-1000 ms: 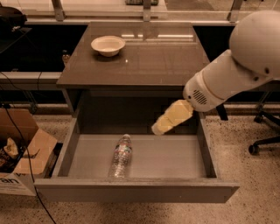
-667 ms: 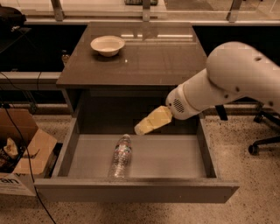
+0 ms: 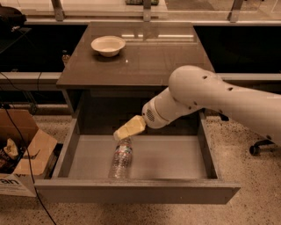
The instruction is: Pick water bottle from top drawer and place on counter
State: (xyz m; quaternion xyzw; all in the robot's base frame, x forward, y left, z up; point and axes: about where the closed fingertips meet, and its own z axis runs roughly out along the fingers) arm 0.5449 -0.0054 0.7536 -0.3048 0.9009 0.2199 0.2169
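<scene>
The water bottle [image 3: 121, 158], clear and ribbed, lies on its side on the light grey floor of the open top drawer [image 3: 175, 160], left of centre, its cap end pointing to the back. My gripper [image 3: 127, 128], cream-coloured on a white arm from the right, hangs over the drawer well above the bottle's cap end. The brown-grey counter [image 3: 149, 61] is the cabinet's top slab behind the drawer.
A white bowl [image 3: 108, 45] sits on the counter at the back left. An open cardboard box [image 3: 22, 154] stands on the floor left of the drawer, with cables beside it. A pale ledge with metal posts [image 3: 145, 9] runs behind the counter.
My gripper has moved left and down across the drawer, from its right side to well above the bottle's cap end. The bottle has not moved.
</scene>
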